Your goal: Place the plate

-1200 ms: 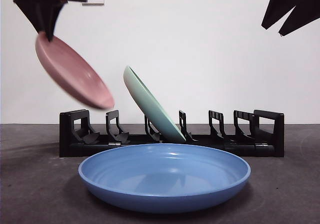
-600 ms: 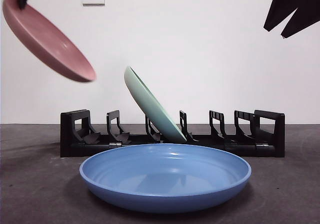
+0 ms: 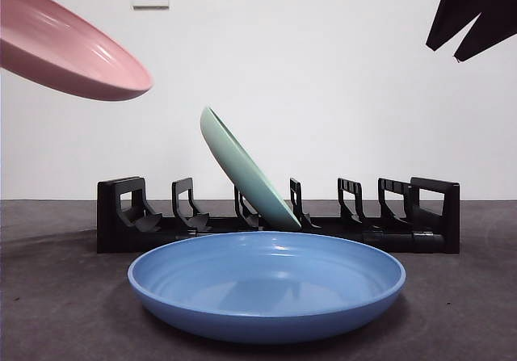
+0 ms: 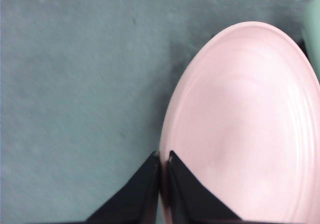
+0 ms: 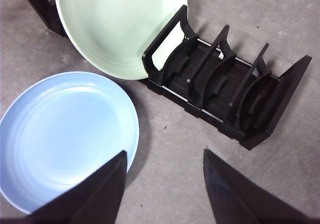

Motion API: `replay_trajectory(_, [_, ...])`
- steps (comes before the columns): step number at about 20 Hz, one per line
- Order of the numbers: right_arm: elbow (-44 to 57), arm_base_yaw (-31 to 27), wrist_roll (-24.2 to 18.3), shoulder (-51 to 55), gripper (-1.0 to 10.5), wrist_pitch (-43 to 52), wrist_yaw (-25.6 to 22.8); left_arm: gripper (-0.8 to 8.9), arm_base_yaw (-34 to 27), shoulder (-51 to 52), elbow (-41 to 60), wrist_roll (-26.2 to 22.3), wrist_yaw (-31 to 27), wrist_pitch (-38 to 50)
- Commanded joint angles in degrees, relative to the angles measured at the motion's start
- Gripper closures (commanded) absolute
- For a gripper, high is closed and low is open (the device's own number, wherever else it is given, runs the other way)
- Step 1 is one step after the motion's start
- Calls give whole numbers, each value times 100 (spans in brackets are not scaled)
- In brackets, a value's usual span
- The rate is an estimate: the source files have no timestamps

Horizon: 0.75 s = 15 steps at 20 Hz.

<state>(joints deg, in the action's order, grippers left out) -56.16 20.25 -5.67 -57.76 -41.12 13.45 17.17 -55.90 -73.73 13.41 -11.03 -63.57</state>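
Pink plate (image 3: pixel 69 50): held aloft near the upper corner of the front view, tilted, well above the table (image 3: pixel 56 296) and off to the side of the black rack (image 3: pixel 275 220), clear of everything below. Pinched at the rim by the left gripper (image 4: pixel 163 158), jaws clamped tight across the plate's edge with only a sliver between the tips. Judged rigid and fairly light, smooth glazed-looking surface, likely slippery under a narrow rim pinch and prone to swinging or twisting about that single contact; breakable if dropped or knocked on a rack divider. Best hold: the rim, as now, with the opposite edge left free to enter a slot. Green plate (image 3: pixel 242 167): standing slanted in a middle slot of the rack, leaning against a divider. Blue plate (image 3: pixel 266 284): lying flat on the table just in front of the rack, untouched. Right gripper (image 5: pixel 162 184): waiting high above the blue plate and the rack's end, jaws spread apart, holding nothing. Vacant slots seen on both sides of the green plate; those nearer the pink plate judged the likelier destination, with care needed to avoid striking the green plate's leaning rim.
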Motion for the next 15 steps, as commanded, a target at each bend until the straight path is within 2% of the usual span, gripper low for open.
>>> replay_trajectory(1, [-61, 24, 57, -20, 705, 35, 4, 799, 20, 632, 741, 752, 413, 188])
replay_trajectory(4, [-61, 24, 57, -20, 706, 35, 4, 799, 22, 1419, 1871, 1606, 1246, 260])
replay_trajectory(7, [-61, 24, 59, -20, 705, 33, 4, 799, 90, 1836, 2787, 2369, 1963, 688])
replay_trajectory(12, [-61, 24, 59, -20, 705, 33, 4, 799, 570, 1694, 3545, 3178, 2146, 1687])
replay_trajectory(15, [-61, 24, 59, -20, 705, 35, 4, 799, 920, 1071, 3620, 3322, 2131, 2258])
